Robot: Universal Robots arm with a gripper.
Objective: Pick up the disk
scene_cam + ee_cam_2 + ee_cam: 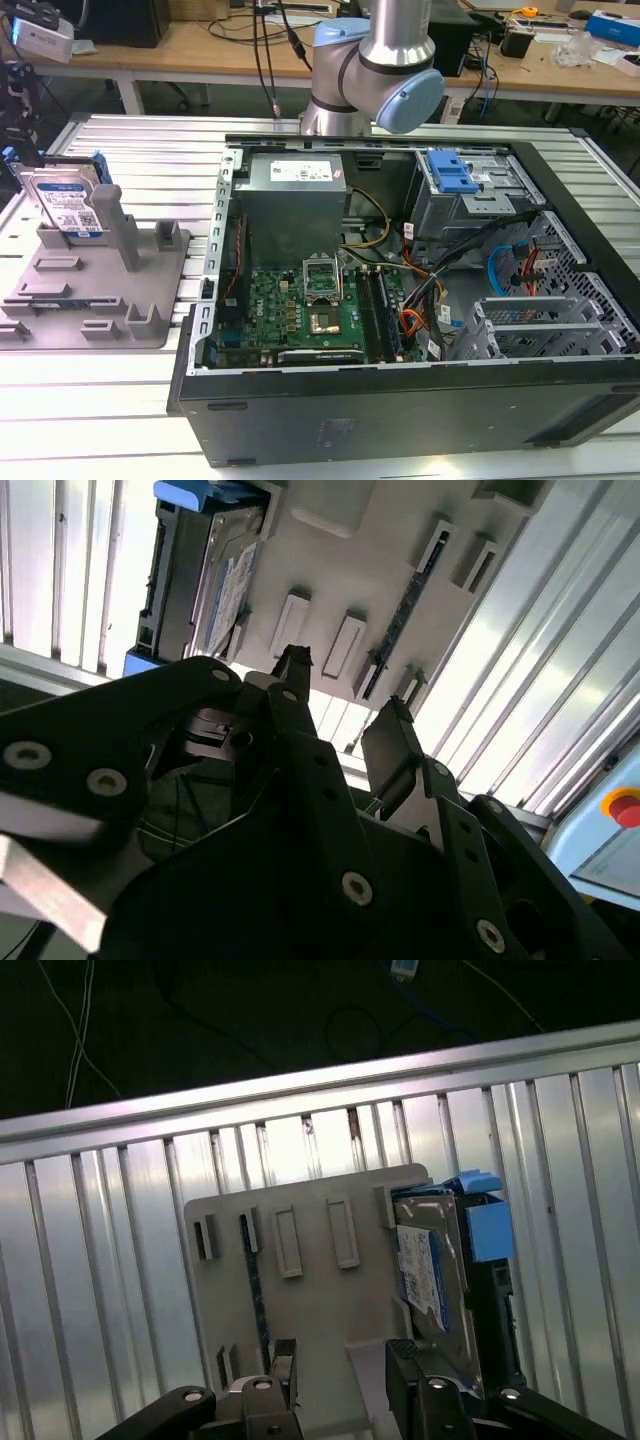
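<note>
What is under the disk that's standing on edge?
The disk stands upright in a grey fixture, which lies on the ribbed metal table. The fixture's walls cover its bottom edge, so how it seats cannot be seen.

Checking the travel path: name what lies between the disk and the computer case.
In the exterior view: the grey fixture, its upright post beside the disk, then a bare strip of ribbed table up to the computer case.
</note>
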